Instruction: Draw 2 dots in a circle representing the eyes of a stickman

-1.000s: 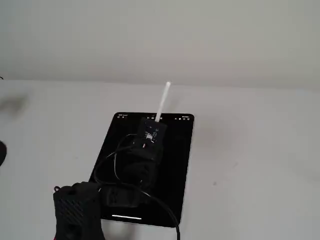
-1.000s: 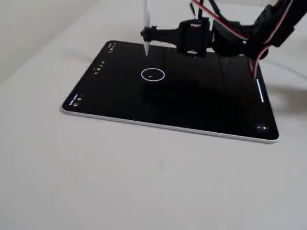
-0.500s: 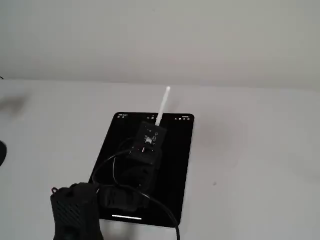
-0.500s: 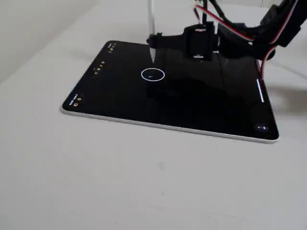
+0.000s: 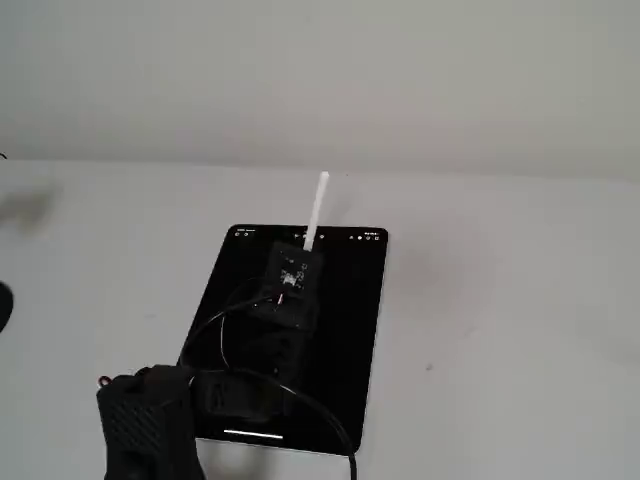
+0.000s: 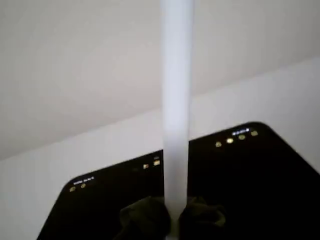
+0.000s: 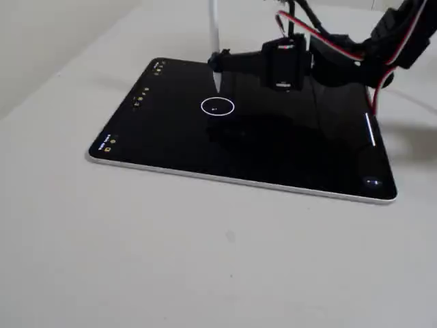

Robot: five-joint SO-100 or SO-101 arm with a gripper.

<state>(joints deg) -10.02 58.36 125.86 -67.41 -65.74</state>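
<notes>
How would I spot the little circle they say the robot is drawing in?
Find the black tablet lying flat on the pale table. On its dark screen, just below the tip of the white stylus, sits the circle. Unlike the tiny icons along the edge, it is a thin white ring.

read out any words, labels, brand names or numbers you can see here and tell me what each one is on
No text here can be read.
Tablet toolbar icons: small yellow and white marks, too blurred to read.
White tag on the claw's mount: too small to read.
White pen: no marking visible.
</notes>
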